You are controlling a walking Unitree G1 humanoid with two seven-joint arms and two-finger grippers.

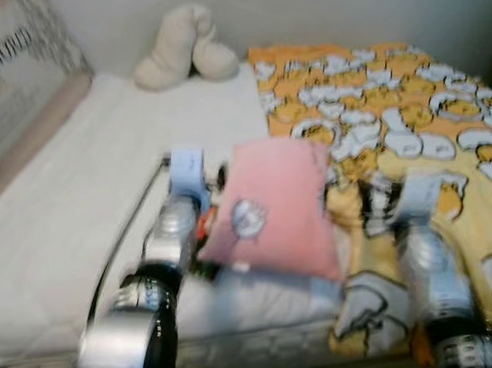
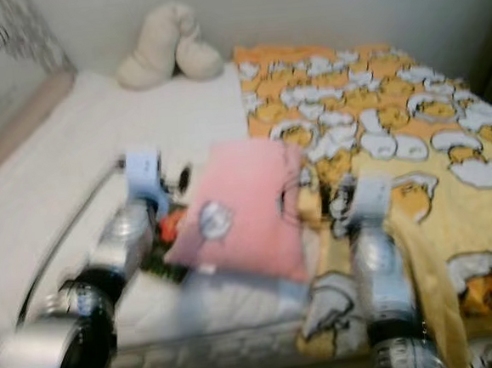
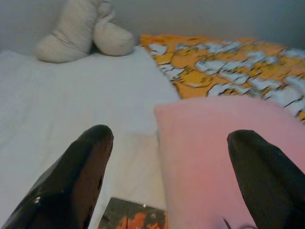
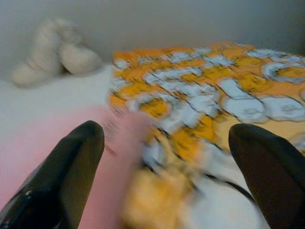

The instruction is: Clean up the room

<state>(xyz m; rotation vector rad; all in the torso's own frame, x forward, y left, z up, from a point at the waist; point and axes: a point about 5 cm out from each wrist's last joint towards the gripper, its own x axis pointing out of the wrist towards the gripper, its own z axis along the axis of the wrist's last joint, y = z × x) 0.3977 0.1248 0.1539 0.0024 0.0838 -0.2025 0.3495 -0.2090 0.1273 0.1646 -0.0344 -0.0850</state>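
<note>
Lying on bed [image 1: 78, 214]: one pink pillow [image 1: 278, 207] | one cream plush [image 1: 186, 45] | left hand [image 3: 167, 186], right hand [image 4: 167, 176] both spread wide

A white-sheeted bed [image 1: 77, 206] stands against a plain pale wall [image 1: 317, 8].

bedroom, bed [image 1: 101, 187], patterned blanket [image 1: 411, 111]

— Where do the head cameras look from?
— From above, forward and down over both arms at the bed [image 1: 78, 214], blurred.
— And the wrists?
— Each looks low along its own black fingers, close to the pink pillow [image 3: 214, 152]; all four share the cream plush [image 1: 182, 46] and patterned blanket [image 4: 228, 90].
</note>
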